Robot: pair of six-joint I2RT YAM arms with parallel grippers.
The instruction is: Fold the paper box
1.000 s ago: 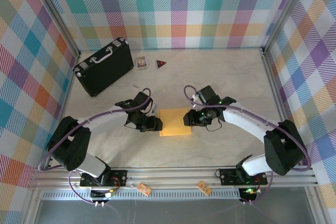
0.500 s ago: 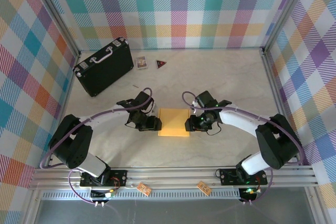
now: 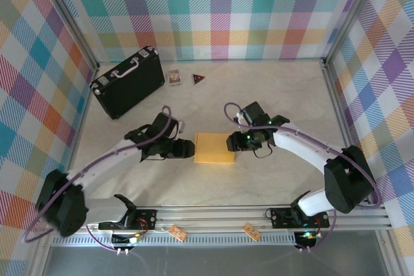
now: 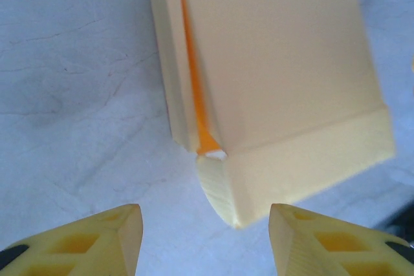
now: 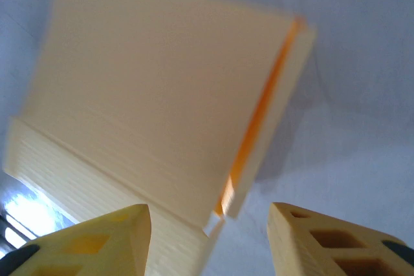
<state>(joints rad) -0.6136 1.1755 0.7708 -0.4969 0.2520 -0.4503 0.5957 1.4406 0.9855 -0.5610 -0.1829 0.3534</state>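
Placement: your paper box [image 3: 215,148] lies flat in the middle of the counter [image 3: 291,98], between the two grippers and well apart from the black case [image 3: 127,81] at the far left.
Why there: my read is that the central spot lets both arms reach opposite ends at once, one to steady and one to press.
Seams: on the left wrist view a thin orange slit runs along the side flap, with a small gap at the near corner. The right wrist view shows a similar slit on its side. I'd judge the flaps folded over but not fully seated.
Left gripper [image 3: 187,148]: open, nothing between the jaws. The box's near corner sits just ahead of the yellow fingertips [image 4: 97,237], and I see no contact.
Right gripper [image 3: 234,141]: also open and holding nothing, lined up on the box's right end. That view is blurred, so I can't tell if it touches.
Left arm pose: you're stretched long and low from the base, with the forearm sweeping in from the left and the wrist aimed at the box's left edge.
Right arm pose: the elbow is pushed out to the right, the forearm curves back toward centre, and the wrist faces the left arm across the box.
Next call: I'd expect those open seams to want a squeeze or a tuck. Watch that the light box doesn't skid.
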